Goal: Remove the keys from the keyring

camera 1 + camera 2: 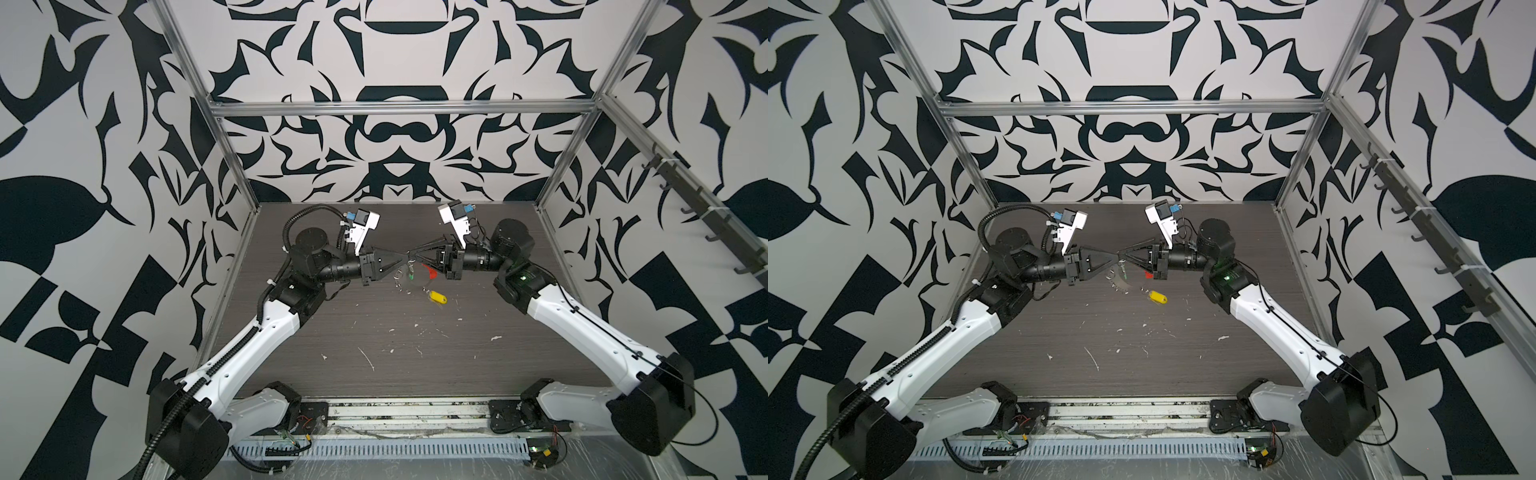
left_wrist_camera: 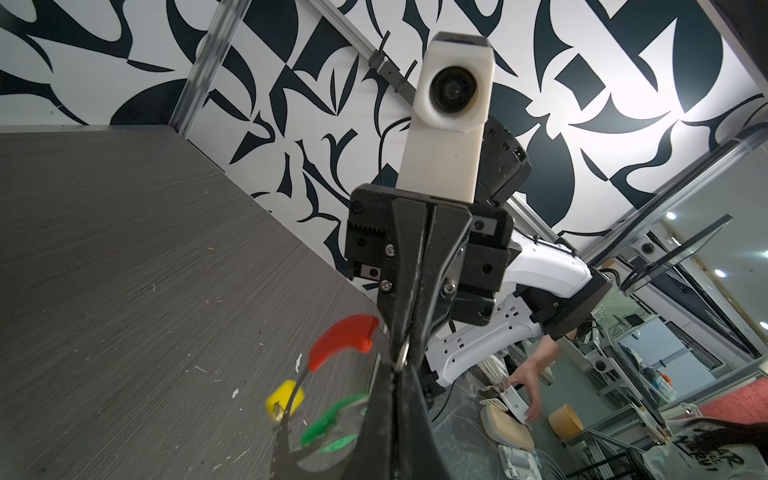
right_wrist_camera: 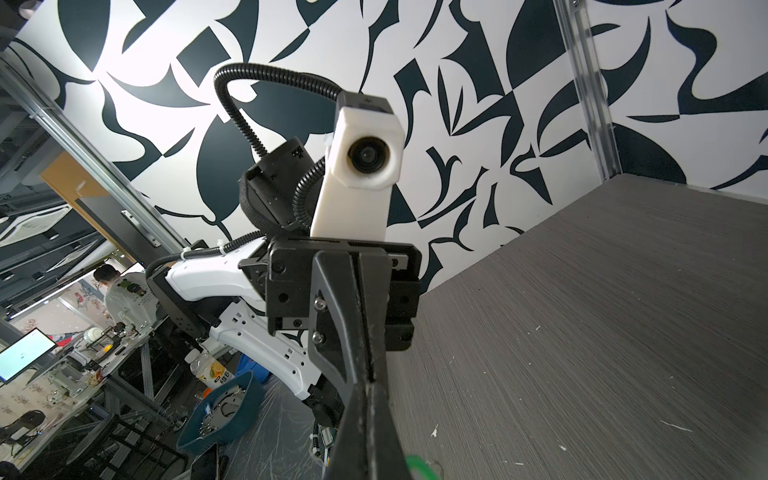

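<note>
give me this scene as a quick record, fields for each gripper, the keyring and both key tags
left gripper: shut, tips meeting the right gripper's
right gripper: shut on small wire ring
keyring: hangs below the gripper tips, red sleeve on it
green tag: just under the tips
yellow tag: lowest, down by the table; contact unclear
</note>
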Controlling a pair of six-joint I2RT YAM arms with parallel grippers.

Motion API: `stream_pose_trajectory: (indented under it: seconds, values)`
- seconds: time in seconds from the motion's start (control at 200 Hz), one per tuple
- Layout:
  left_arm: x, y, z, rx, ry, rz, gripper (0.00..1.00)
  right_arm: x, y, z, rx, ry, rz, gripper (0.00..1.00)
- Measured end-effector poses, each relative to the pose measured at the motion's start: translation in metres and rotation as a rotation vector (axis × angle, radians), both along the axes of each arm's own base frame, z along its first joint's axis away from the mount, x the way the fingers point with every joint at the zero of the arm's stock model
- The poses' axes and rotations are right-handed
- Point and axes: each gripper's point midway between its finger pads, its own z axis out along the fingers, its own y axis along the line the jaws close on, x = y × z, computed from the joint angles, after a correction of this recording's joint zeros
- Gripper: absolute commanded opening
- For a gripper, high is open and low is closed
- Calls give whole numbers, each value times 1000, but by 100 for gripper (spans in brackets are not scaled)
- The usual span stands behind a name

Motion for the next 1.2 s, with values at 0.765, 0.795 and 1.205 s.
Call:
stream_pose_trajectory:
  seconds: [0.765, 0.795, 1.205]
  values:
    - [4, 10, 9, -41, -59, 246, 0, 6, -19, 20, 29, 3, -200, 39]
    - [4, 11, 9, -41, -58, 250, 0, 7, -17, 17, 22, 13, -195, 39]
    - [4, 10, 9, -41, -62, 255, 0, 7, -9, 19, -20, 53, -144, 31]
